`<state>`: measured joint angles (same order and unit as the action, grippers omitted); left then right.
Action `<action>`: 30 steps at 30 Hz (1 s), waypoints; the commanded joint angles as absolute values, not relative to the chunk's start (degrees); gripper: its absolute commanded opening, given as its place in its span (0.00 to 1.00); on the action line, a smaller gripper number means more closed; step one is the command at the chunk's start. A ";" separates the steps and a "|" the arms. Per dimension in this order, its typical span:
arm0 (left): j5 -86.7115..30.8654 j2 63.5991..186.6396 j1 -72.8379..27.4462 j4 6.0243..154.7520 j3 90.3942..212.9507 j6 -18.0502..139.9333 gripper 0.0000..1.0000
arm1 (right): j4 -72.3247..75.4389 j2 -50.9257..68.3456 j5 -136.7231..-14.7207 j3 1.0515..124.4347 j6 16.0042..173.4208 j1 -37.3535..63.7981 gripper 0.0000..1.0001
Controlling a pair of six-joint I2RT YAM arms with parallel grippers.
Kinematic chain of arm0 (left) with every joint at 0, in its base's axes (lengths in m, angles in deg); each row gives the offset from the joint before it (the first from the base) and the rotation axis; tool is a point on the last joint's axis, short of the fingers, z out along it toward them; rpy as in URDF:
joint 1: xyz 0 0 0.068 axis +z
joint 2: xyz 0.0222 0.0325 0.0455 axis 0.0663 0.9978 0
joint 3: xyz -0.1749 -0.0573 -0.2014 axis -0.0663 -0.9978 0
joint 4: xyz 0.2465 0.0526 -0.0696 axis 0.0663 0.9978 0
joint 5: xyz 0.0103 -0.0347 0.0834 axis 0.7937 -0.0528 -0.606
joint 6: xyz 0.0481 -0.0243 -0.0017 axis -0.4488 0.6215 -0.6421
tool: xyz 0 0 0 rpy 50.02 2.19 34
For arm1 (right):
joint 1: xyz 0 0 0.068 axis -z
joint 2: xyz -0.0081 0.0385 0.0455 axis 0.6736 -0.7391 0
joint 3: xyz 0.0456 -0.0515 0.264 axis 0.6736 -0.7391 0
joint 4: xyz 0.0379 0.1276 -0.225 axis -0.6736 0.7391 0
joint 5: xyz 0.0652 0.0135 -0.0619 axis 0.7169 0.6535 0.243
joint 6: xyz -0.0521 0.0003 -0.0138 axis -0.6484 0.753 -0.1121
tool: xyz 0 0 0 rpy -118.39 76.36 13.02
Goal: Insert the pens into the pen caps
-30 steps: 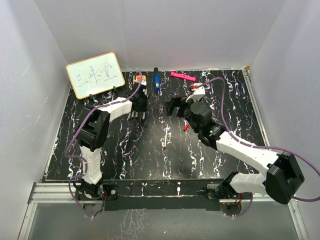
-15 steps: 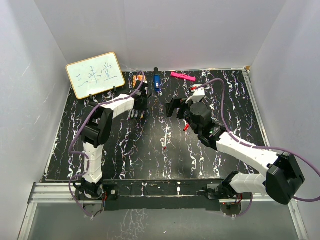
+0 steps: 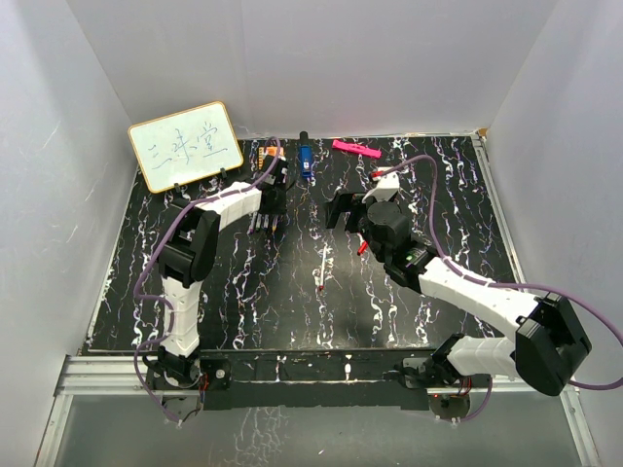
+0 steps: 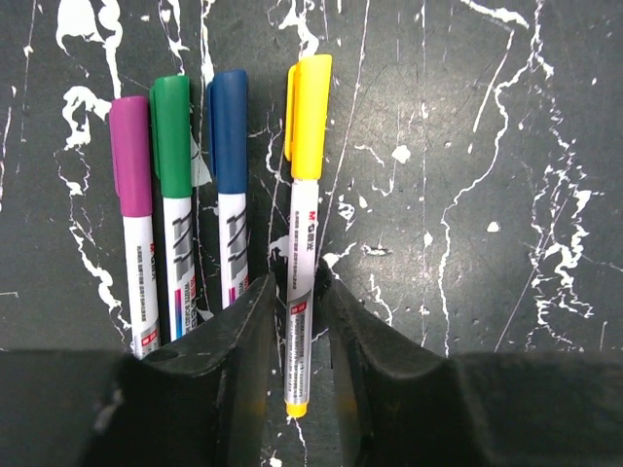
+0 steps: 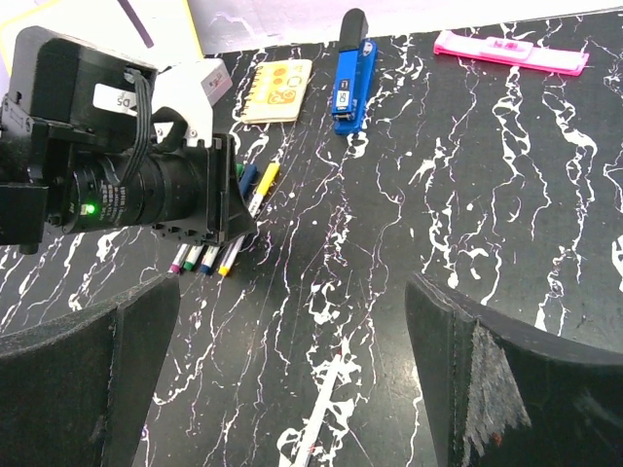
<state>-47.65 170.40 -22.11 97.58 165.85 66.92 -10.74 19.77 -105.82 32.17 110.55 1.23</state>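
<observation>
Left of the yellow-capped pen (image 4: pixel 304 224) we saw the purple-capped pen (image 4: pixel 133 224), the green-capped pen (image 4: pixel 175 195) and the blue-capped pen (image 4: pixel 231 195), lying parallel on the black marbled table (image 4: pixel 467 195). The left gripper (image 4: pixel 295 331) straddled the yellow-capped pen's barrel, its jaws narrowly apart, and we could not tell whether they pinched it. Well right of that pen an uncapped white pen (image 3: pixel 323 265) lay alone. The right gripper (image 5: pixel 292 287) hung right of it too, with its jaws spread wide and empty.

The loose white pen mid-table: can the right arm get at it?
Probably yes: the right hand hangs open close by the white pen, and nothing lies between them.
</observation>
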 commanded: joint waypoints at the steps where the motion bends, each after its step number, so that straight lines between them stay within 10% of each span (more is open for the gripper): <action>1: -47.50 168.16 -21.77 98.58 168.27 66.71 0.30 | -13.30 19.81 -107.93 31.85 111.19 1.26 0.98; 15: -40.94 159.48 -22.02 95.64 164.20 67.38 0.41 | -14.95 22.11 -116.55 28.99 114.02 1.77 0.97; 30: -37.04 151.00 -39.50 104.41 150.41 70.09 0.46 | -4.52 20.88 -111.63 27.81 123.90 15.46 0.73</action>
